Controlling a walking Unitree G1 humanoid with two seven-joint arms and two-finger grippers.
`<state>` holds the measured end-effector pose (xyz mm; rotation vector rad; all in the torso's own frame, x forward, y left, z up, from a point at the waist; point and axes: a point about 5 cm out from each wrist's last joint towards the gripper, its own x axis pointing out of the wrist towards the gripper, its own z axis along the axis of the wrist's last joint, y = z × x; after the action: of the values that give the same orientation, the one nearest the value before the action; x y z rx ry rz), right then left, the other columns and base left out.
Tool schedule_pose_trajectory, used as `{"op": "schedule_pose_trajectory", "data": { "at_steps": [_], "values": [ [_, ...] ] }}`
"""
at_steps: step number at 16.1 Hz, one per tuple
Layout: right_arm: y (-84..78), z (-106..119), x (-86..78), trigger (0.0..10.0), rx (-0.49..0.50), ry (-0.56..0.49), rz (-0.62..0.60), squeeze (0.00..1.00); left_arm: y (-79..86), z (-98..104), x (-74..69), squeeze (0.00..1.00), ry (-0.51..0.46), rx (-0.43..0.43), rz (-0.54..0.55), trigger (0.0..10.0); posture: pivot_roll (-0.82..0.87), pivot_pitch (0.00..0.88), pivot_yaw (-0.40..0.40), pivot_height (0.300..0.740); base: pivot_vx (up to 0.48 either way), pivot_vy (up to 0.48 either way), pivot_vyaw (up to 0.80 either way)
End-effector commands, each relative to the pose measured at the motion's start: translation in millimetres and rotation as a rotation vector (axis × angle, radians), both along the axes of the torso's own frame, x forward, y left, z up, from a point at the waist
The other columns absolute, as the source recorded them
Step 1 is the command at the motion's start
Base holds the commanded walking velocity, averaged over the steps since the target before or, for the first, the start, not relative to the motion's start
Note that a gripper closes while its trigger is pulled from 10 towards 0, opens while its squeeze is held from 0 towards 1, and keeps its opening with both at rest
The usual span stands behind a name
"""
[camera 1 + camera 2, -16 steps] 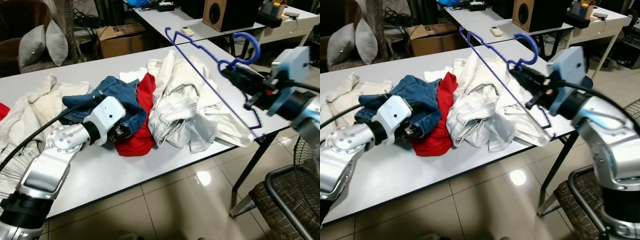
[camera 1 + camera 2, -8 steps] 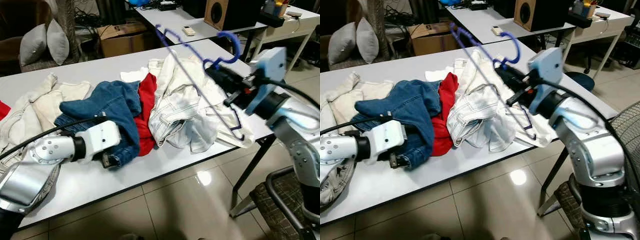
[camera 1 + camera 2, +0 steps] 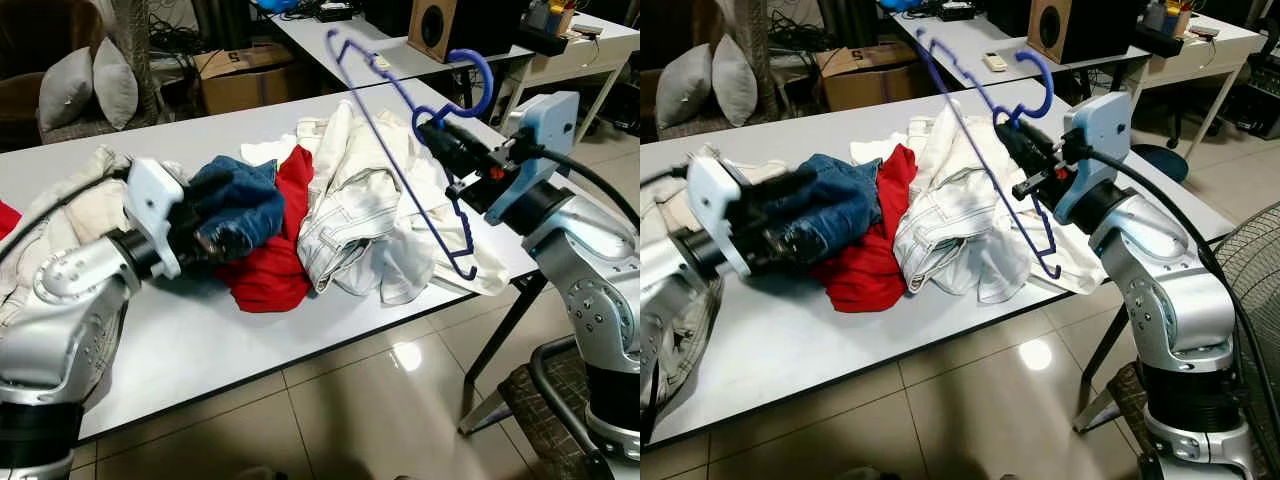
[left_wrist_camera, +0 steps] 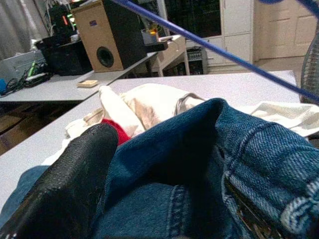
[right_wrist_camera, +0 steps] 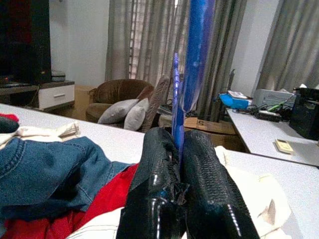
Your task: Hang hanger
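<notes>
A blue wire hanger (image 3: pixel 488 80) is held in the air over the right half of the white table (image 3: pixel 200 350). My right gripper (image 3: pixel 437 137) is shut on its neck just below the hook. In the right wrist view the blue rod (image 5: pixel 199 50) rises from between the closed black fingers (image 5: pixel 209 189). My left gripper (image 3: pixel 208 240) is open in a bunch of blue jeans (image 3: pixel 235 205), lifted a little off the table at the left. In the left wrist view, denim (image 4: pixel 239 159) covers all but one finger (image 4: pixel 75 184).
A red garment (image 3: pixel 270 280) and white trousers (image 3: pixel 350 210) lie heaped mid-table, with a beige garment (image 3: pixel 80 210) at the left. Behind stand a second table with a speaker (image 3: pixel 435 25), a cardboard box (image 3: pixel 240 75) and cushions (image 3: pixel 80 85). A chair (image 3: pixel 570 400) is at lower right.
My left gripper has risen and turned, gathering the jeans into a raised bunch. The right gripper holds the hanger a little more upright.
</notes>
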<state>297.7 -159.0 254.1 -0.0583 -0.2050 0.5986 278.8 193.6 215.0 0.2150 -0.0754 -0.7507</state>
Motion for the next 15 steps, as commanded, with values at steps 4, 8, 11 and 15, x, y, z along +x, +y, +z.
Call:
{"op": "schedule_pose_trajectory", "data": {
  "at_steps": [4,8,11,15],
  "values": [
    [1.6,3,-1.2,10.0,0.024,-0.009,0.017,0.0,3.5,-17,-14.9,1.0,0.105,0.239,-0.101,10.0,-0.13,0.0,0.053,0.74,0.0,0.0,0.0],
    [1.6,-3,-3.4,10.0,-0.008,0.004,0.023,0.0,42.2,-37,-30.4,1.0,0.229,0.593,-0.065,10.0,-0.13,0.0,0.054,0.74,0.0,0.0,0.0],
    [7.4,-6,-2.6,10.0,-0.009,0.01,0.045,0.0,75.4,-43,-15.9,1.0,0.117,0.808,0.196,10.0,-0.12,0.0,0.05,0.74,0.0,0.0,0.0],
    [9.2,-10,-3.1,10.0,-0.017,0.02,0.067,0.0,97.9,-26,-9.0,0.95,-0.088,0.851,0.387,10.0,-0.12,0.0,0.049,0.74,0.0,0.0,0.0]
  ]
}}
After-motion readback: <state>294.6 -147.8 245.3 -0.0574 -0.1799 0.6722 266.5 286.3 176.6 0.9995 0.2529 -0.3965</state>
